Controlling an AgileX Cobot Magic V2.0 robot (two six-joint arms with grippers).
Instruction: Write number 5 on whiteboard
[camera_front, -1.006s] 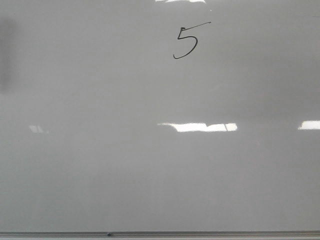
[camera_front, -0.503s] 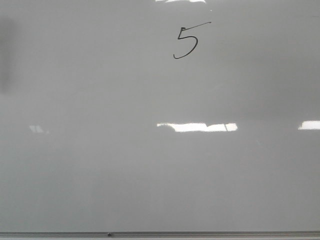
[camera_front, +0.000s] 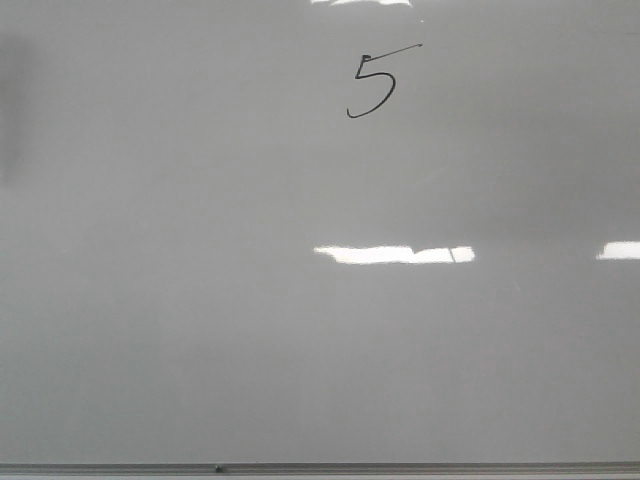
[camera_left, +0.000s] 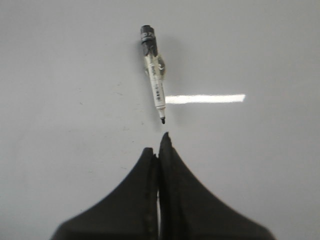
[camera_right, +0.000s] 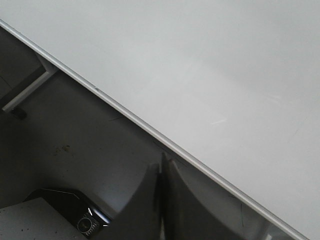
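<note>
The number 5 (camera_front: 372, 84) is drawn in thin black ink near the top middle of the whiteboard (camera_front: 200, 330), which fills the front view. Neither gripper shows in that view. In the left wrist view, a white marker with a dark cap end (camera_left: 154, 75) lies loose on the whiteboard (camera_left: 260, 165), its black tip pointing toward my left gripper (camera_left: 159, 145), which is shut and empty just short of the tip. In the right wrist view my right gripper (camera_right: 162, 165) is shut and empty beside the whiteboard's metal edge (camera_right: 125, 111).
A thin grey metal frame (camera_front: 320, 467) runs along the board's near edge. Bright glare patches (camera_front: 395, 254) lie across the board. Off the board, the right wrist view shows dark floor (camera_right: 75, 135), a table leg (camera_right: 27, 90) and a dark device (camera_right: 87, 222).
</note>
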